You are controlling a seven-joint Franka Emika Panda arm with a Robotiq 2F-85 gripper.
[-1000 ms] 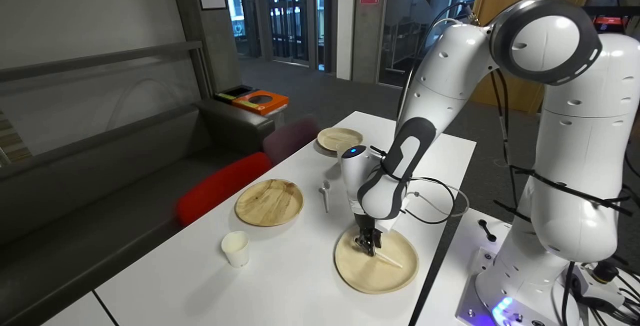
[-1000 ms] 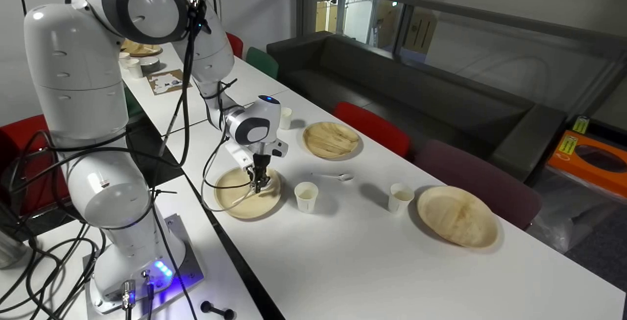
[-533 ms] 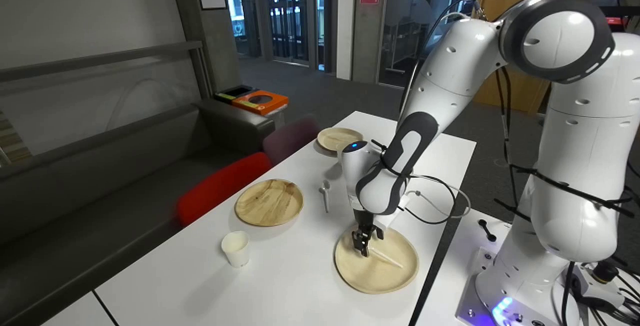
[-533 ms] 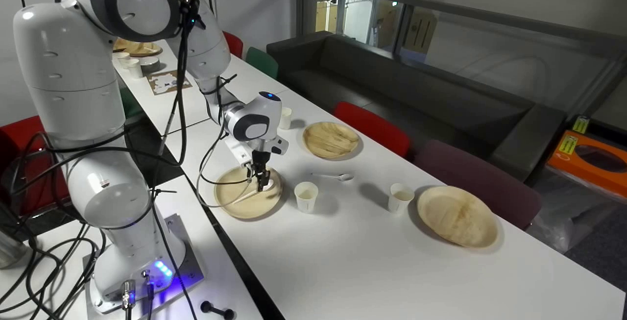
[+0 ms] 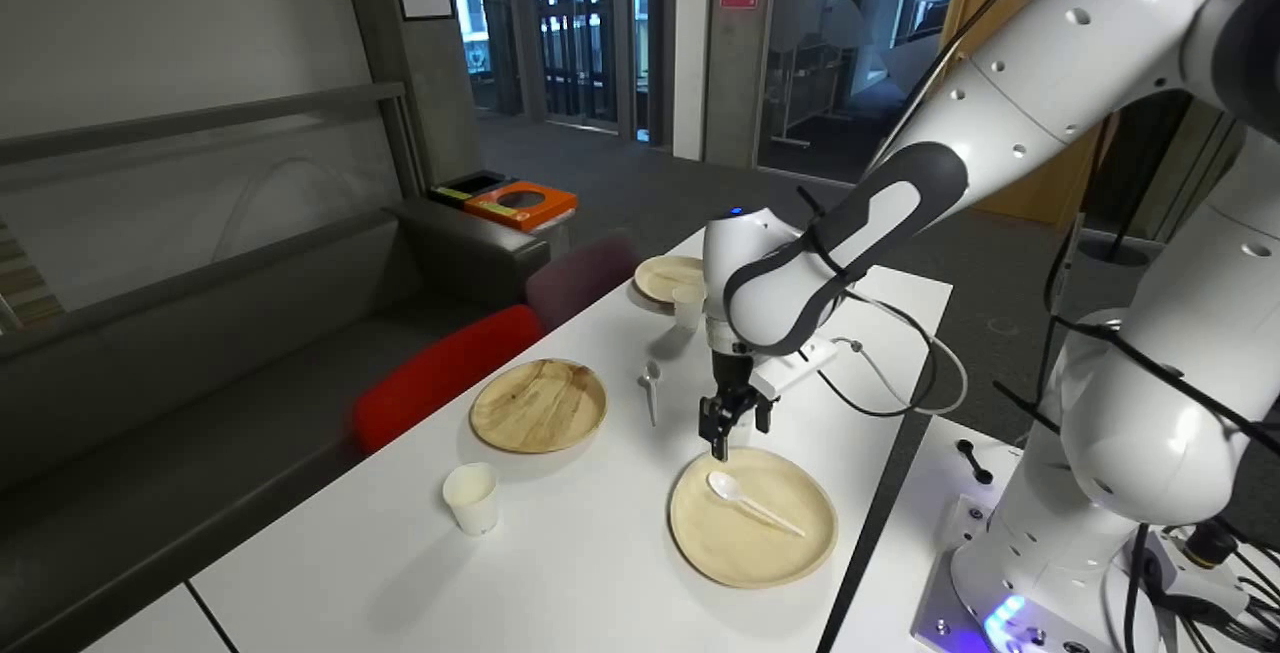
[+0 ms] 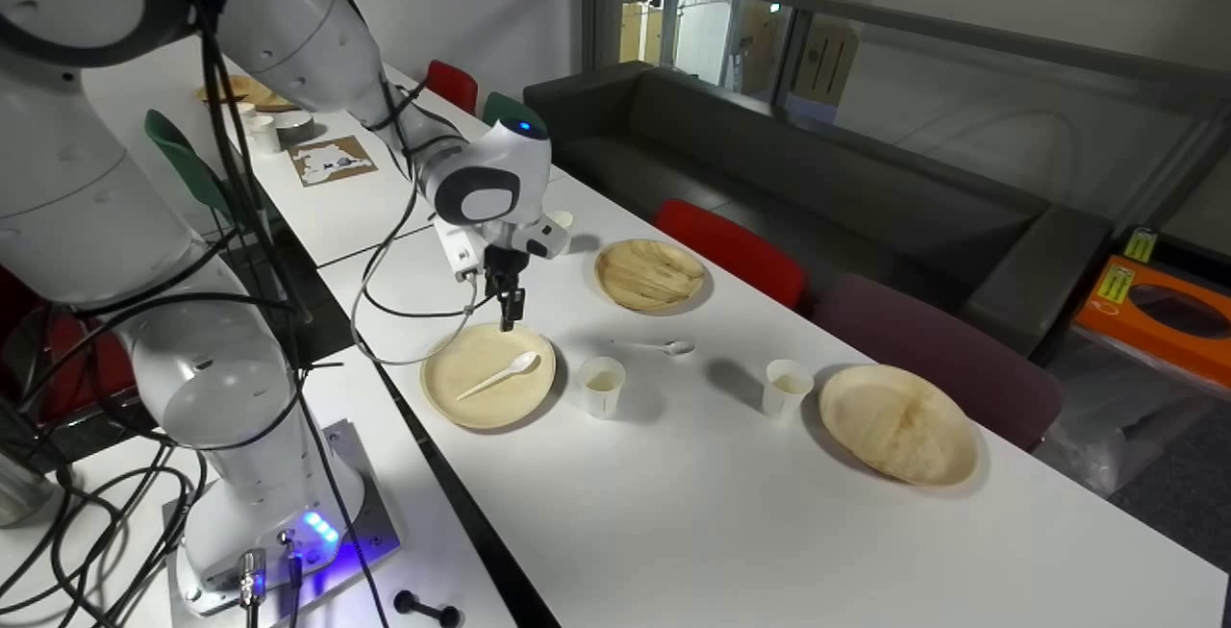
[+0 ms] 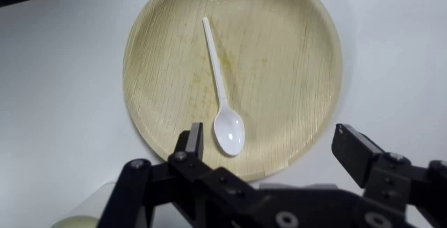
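White and plastic in appearance, the spoon (image 7: 227,118) was found at rest on the pale plate (image 7: 279,81), its whole length contained within the rim. Nothing was grasped by the gripper (image 7: 271,142): its fingers (image 7: 351,154) were spread wide, above and near the plate's edge and apart from the spoon. Placement of the spoon was accordingly judged complete; at most, clearance of the gripper from the plate was judged to be left. Yellowish marks (image 7: 196,79) were visible on the plate's surface around the spoon. Near that plate, an upright cup (image 6: 602,402) was located; a second cup (image 6: 781,402) was seated beside a shallow plate (image 6: 899,426), and a third cup (image 5: 475,511) was situated near a grained plate (image 5: 540,405). Pale interiors were presented by these cups, but whether anything was contained in them could not be confirmed at such an oblique angle. Another spoon (image 6: 677,347) was seen directly on the white table (image 6: 769,532), between the upright cup and the grained plate.
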